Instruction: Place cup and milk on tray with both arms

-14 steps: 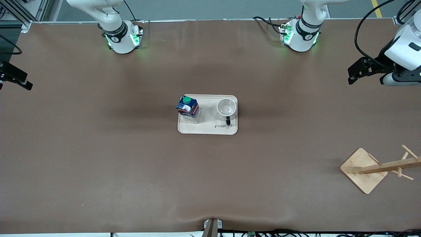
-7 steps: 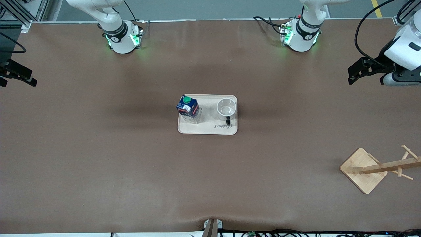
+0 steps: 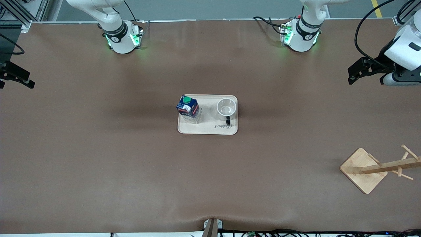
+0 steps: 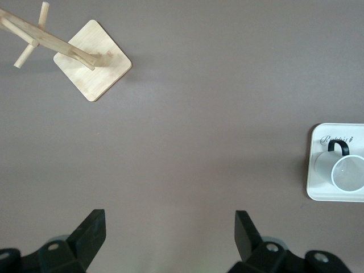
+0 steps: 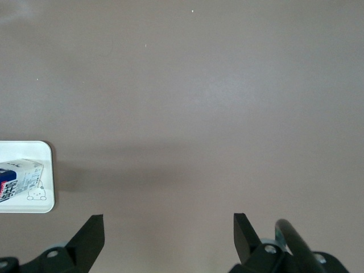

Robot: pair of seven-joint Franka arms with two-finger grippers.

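The left arm's black two-finger gripper (image 3: 353, 74) hangs in the air over the left arm's end of the brown desk (image 3: 98, 158), its fingers (image 4: 91, 230) spread wide apart and holding nothing; its own wrist view (image 4: 168, 233) shows only bare desk between them. The right arm's black two-finger gripper (image 3: 19, 80) hangs over the right arm's end of the desk, and its fingers (image 5: 91, 236) are likewise spread apart and empty, with bare desk between them (image 5: 168, 233). Both arms wait, well apart from the task's things.

In the middle of the desk lies the cream rectangular tray with rounded corners (image 3: 210, 129), script lettering along its edge nearer the front camera. On it, toward the right arm's end, stands the small dark-blue milk carton with a red label and a round green screw cap (image 3: 188, 108), upright. Beside it, toward the left arm's end of the tray, stands the white ceramic cup (image 3: 226, 107), upright with its mouth open upward and its black loop handle pointing toward the front camera. The carton and the cup stand apart from each other.

Near the left arm's end of the desk, nearer the front camera than the tray, stands a pale wooden rack with a square base (image 3: 363, 170) and pegs on its post.
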